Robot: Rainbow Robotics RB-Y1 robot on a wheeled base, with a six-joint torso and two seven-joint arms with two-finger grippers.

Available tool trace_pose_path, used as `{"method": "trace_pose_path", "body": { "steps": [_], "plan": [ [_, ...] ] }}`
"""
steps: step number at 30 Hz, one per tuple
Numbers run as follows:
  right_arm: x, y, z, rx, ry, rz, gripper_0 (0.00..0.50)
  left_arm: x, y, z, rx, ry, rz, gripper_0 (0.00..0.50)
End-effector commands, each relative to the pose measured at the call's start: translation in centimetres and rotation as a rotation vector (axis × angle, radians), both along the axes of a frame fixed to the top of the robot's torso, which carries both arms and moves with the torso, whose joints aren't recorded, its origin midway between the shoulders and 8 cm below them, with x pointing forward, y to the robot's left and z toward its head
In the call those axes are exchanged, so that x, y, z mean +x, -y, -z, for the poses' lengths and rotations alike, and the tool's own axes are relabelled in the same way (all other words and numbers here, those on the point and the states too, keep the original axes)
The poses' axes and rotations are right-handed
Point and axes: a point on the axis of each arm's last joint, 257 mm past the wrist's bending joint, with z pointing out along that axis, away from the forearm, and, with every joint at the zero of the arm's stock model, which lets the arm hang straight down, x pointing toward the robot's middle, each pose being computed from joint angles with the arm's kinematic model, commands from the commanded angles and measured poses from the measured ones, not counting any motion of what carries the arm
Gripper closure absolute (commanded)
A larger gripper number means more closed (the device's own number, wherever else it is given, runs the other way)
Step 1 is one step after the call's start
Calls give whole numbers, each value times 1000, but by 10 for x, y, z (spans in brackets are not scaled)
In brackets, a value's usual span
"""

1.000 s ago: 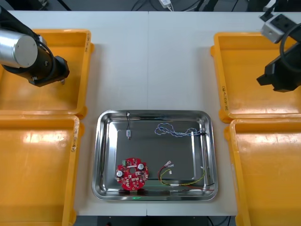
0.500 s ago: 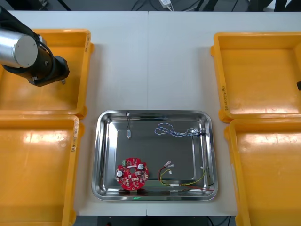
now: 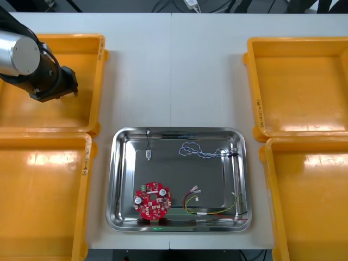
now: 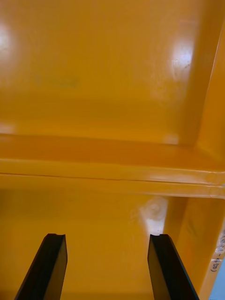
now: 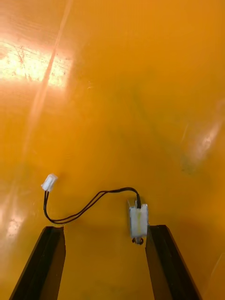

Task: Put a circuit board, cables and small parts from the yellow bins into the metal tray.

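My left gripper (image 5: 105, 229) hangs open over the floor of the far left yellow bin (image 3: 22, 114), where the left arm (image 3: 41, 70) reaches in. A small metal part with a black cable (image 5: 89, 204) and one white plug lies on that floor just beyond the fingers. The metal part is close to one fingertip, untouched. My right gripper (image 4: 108, 236) is open with nothing between its fingers, above an orange bin floor (image 4: 93, 220). The metal tray (image 3: 122, 217) holds a round red circuit board (image 3: 153, 201), a blue and white cable (image 3: 204, 150), a red and yellow cable (image 3: 212, 206) and a small metal part (image 3: 148, 154).
Two yellow bins (image 3: 299, 87) stand at the right of the table and a second one (image 3: 38, 196) at the near left, all with bare floors. In the right wrist view a double bin rim (image 4: 112, 176) crosses beyond the fingers. White table (image 3: 174, 70) lies between the bins.
The right arm has moved right, still over the far right bin but off the front view's right edge. The left arm has shifted slightly left and back over its bin.
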Motion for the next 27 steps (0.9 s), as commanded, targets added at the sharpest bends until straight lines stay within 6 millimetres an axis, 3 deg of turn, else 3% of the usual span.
{"method": "trace_pose_path", "body": {
  "steps": [1, 10, 27],
  "plan": [
    [-4, 23, -12, 14, 29, 114, 0, 4, -12, -37, 42, 56, 47, 0],
    [-2, 6, -5, 97, 41, 170, 0, 10, -5, -40, 22, 79, 50, 0],
    [-5, -16, -1, 79, 88, 72, 0, 18, 10, -12, -23, 68, 51, 0]
  ]
}}
